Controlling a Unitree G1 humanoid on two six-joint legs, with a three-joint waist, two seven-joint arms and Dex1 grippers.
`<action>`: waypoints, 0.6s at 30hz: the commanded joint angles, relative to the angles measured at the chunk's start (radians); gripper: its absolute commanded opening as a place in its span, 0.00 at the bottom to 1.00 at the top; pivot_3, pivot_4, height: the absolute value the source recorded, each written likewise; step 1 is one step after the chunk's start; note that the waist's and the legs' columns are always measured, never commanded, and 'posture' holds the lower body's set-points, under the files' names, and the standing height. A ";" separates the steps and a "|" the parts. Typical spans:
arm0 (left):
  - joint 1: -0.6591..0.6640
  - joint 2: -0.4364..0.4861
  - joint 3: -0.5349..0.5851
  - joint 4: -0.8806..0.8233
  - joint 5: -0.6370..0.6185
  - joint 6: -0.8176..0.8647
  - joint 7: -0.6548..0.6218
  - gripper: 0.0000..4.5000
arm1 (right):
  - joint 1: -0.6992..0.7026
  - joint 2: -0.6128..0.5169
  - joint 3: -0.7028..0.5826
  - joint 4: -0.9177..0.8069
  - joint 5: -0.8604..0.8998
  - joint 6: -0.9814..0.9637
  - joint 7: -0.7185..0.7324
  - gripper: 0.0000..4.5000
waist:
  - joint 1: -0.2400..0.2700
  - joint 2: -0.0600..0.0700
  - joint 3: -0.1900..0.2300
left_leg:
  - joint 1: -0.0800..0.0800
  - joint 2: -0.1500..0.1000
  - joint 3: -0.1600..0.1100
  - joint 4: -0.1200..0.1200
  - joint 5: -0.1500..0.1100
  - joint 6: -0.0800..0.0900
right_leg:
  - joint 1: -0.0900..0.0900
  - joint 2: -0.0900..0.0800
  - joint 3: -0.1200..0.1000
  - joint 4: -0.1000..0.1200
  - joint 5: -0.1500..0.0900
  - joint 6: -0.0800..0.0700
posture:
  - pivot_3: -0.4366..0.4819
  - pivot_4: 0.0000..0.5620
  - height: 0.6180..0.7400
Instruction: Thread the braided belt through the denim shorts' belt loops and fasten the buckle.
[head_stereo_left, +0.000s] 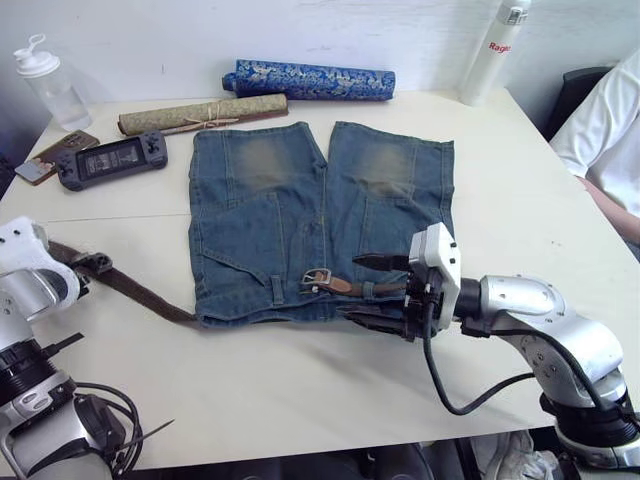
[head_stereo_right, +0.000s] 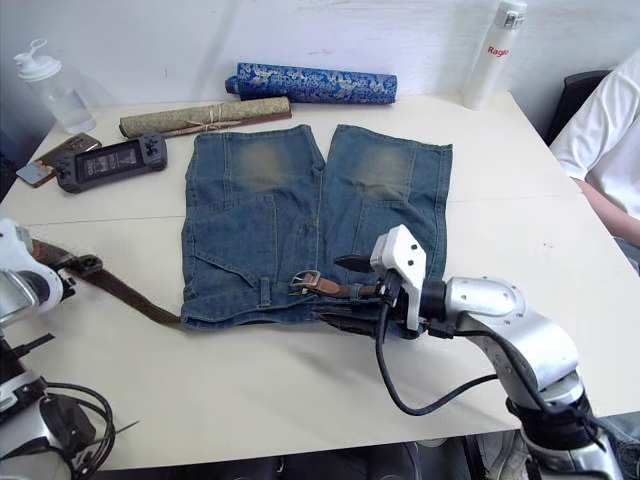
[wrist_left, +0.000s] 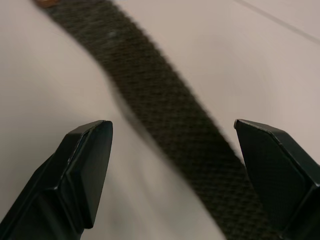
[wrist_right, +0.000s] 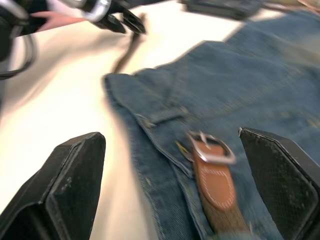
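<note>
The denim shorts (head_stereo_left: 300, 215) lie flat on the table with the waistband toward me. The buckle (head_stereo_left: 317, 278) and its tan leather end (wrist_right: 215, 182) rest on the waistband near the middle, beside a belt loop (head_stereo_left: 277, 290). From the shorts' left corner the braided belt (head_stereo_left: 140, 292) trails out across the table to my left gripper (head_stereo_left: 90, 268). That gripper is open, its fingertips (wrist_left: 95, 145) either side of the strap (wrist_left: 165, 115) without closing on it. My right gripper (head_stereo_left: 378, 290) is open too, astride the waistband just right of the buckle (wrist_right: 210, 147).
Behind the shorts lie a blue patterned roll (head_stereo_left: 310, 80) and a tan rolled mat (head_stereo_left: 200, 113). A handheld game console (head_stereo_left: 110, 160) and a clear bottle (head_stereo_left: 50, 85) sit far left, a white bottle (head_stereo_left: 495, 50) far right. A person's white sleeve (head_stereo_left: 610, 130) shows at the right edge.
</note>
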 joint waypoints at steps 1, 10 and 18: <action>0.016 0.037 0.000 0.035 0.053 -0.049 -0.002 0.94 | -0.024 -0.019 0.022 0.013 -0.020 -0.063 0.061 1.00 | 0.001 0.000 0.000 | 0.000 0.000 0.000 0.000 0.000 0.000 | 0.000 0.000 0.000 0.000 0.000 0.000 | 0.48 0.27 0.22; 0.007 -0.024 0.055 0.042 0.070 -0.101 0.019 0.80 | -0.053 -0.007 0.045 0.038 -0.044 -0.087 0.068 1.00 | 0.002 0.000 0.000 | 0.000 0.000 0.000 0.000 0.000 -0.001 | 0.000 0.000 0.000 0.000 0.000 0.000 | 0.48 0.27 0.22; -0.016 -0.055 0.095 0.038 0.063 -0.113 0.016 0.02 | -0.070 0.010 0.039 0.050 -0.045 -0.084 0.043 1.00 | 0.008 0.000 0.000 | 0.000 0.000 0.000 0.000 0.000 -0.002 | 0.001 -0.001 0.000 0.000 0.000 0.000 | 0.48 0.27 0.22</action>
